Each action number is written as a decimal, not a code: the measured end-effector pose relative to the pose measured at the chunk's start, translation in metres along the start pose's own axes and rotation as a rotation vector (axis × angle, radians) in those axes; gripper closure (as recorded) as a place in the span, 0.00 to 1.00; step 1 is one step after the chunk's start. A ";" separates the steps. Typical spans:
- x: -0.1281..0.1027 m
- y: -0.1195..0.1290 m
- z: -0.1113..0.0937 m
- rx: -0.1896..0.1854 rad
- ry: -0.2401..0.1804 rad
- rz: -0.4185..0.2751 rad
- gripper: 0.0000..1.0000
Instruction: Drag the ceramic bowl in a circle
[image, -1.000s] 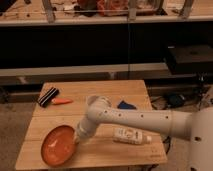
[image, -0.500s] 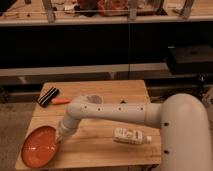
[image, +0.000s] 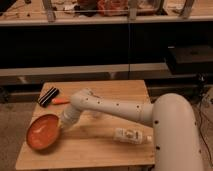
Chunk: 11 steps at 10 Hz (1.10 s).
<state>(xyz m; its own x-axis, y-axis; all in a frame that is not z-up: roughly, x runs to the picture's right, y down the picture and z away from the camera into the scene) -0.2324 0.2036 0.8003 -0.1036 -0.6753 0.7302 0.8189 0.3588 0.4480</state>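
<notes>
The ceramic bowl (image: 43, 133), round, shallow and orange-red, is held tilted over the wooden table (image: 100, 150) close to its left edge. My gripper (image: 62, 127) is at the end of the white arm (image: 110, 107) that reaches in from the right. It holds the bowl by its right rim. The arm's wrist hides the point of contact.
A black ridged block (image: 48, 96) and a small orange carrot-like piece (image: 61, 101) lie at the table's back left. A white bottle (image: 131, 135) lies on its side at the front right. The bowl slightly overhangs the left table edge. Dark shelves stand behind.
The bowl and gripper moved left across the table, then swung a little toward the back. The arm stretched further left with them.
</notes>
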 end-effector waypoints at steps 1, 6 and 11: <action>0.004 0.014 -0.009 0.001 0.019 0.034 1.00; -0.027 0.097 -0.063 -0.008 0.061 0.157 1.00; -0.087 0.083 -0.057 -0.068 -0.044 0.002 1.00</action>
<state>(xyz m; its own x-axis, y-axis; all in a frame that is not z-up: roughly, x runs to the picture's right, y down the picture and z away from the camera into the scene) -0.1236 0.2551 0.7444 -0.1254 -0.6455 0.7534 0.8555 0.3143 0.4116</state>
